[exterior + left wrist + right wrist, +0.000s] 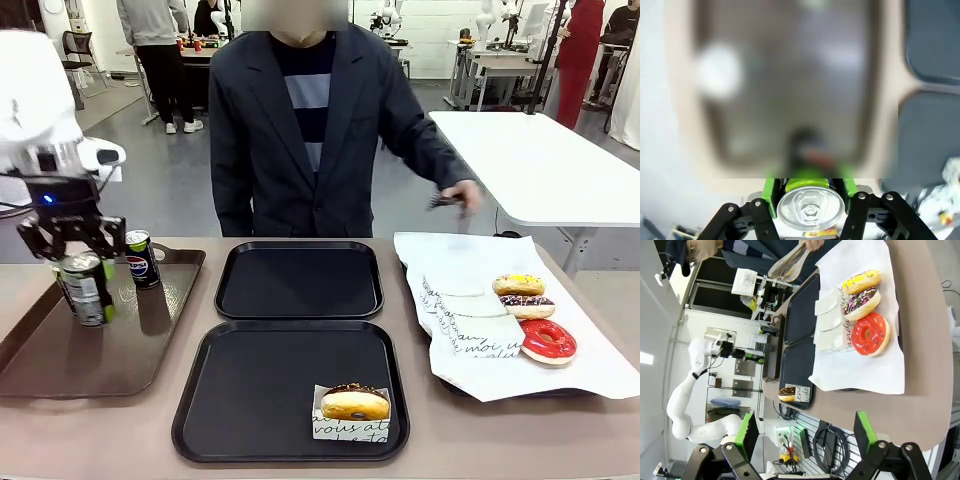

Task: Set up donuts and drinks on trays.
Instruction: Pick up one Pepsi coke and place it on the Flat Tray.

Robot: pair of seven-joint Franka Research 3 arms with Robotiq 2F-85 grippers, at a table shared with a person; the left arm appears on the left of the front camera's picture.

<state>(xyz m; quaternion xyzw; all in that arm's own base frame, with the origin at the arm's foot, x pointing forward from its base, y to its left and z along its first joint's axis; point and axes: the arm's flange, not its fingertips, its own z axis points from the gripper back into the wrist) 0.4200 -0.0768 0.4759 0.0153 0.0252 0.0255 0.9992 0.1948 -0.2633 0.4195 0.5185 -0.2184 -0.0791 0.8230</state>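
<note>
At far left, our left gripper (84,270) pinches a soda can (86,302) over the brown tray (60,375); we should carry it upright to the nearer black tray (250,400).

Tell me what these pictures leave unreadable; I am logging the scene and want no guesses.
- Label of the soda can in the left gripper: front view, too small to read.
- Floor of the long brown plastic tray: left wrist view, out of focus.
- What lies under the white paper sheet: front view, the sheet covers it.
</note>
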